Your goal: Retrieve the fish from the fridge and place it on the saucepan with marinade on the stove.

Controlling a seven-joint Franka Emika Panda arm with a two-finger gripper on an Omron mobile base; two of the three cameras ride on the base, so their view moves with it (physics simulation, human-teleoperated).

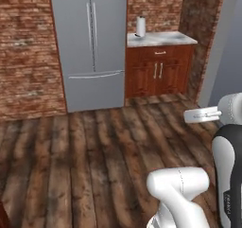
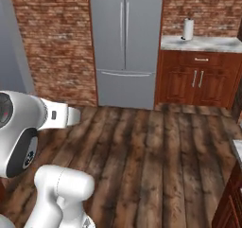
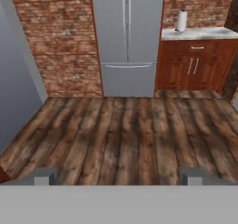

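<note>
I see the fridge (image 3: pixel 128 37) at the far side of the room, both doors and the bottom drawer closed, well apart from my arm across a bare wooden floor (image 3: pixel 125 135). Right of it stands a wooden cabinet (image 3: pixel 193 69) with a pale counter (image 3: pixel 200 33) carrying a paper towel roll (image 3: pixel 181 20). My gripper (image 3: pixel 118 175) has its fingers (image 3: pixel 45 175) spread wide apart, holding nothing and touching nothing.

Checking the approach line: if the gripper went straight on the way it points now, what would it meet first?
Probably the wood floor, short of the closed fridge. The gripper looks forward and down with open jaws; depth is unclear.
</note>
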